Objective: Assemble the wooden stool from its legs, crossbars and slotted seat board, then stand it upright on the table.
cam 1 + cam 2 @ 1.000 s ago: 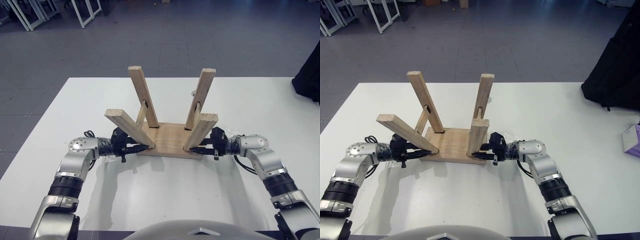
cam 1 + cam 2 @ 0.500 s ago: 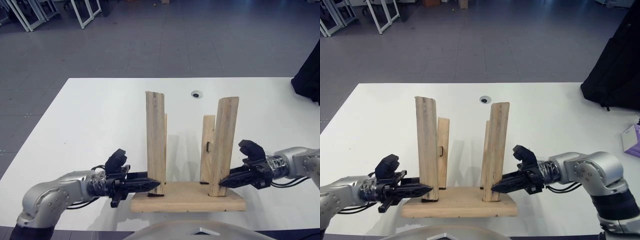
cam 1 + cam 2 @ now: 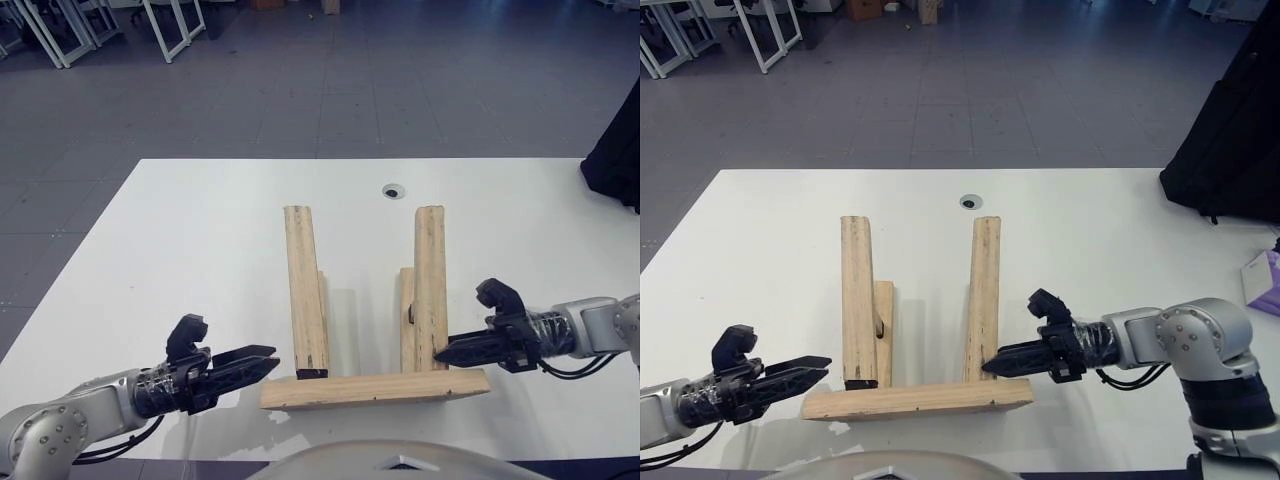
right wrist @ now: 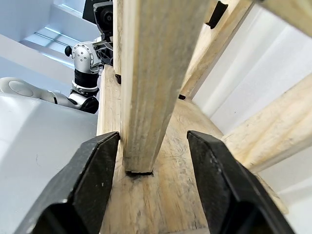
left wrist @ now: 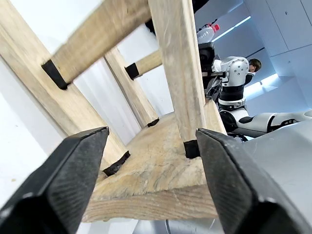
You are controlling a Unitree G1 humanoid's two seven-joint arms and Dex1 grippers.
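The assembled wooden stool lies on its side near the table's front edge. Its seat board [image 3: 375,388] stands on edge towards me, and its legs [image 3: 300,285] [image 3: 430,280] point away across the table. A crossbar [image 5: 97,44] joins the legs. My left gripper [image 3: 272,360] is open and hangs a short way left of the seat board without touching it; the left wrist view looks between its fingers [image 5: 63,185] at the seat's underside. My right gripper [image 3: 441,354] is at the base of the right leg [image 4: 141,83], open, with a finger [image 4: 92,190] on each side of that leg.
The white table [image 3: 200,230] has a small cable hole [image 3: 393,189] behind the stool. A black bag [image 3: 1230,130] hangs past the right edge and a purple box [image 3: 1265,280] sits at the far right. The seat board is close to the table's near edge.
The stool went from upside down with its legs up to lying with its legs pointing away. My left gripper let go and drew back to the left. The right gripper stays at the right leg.
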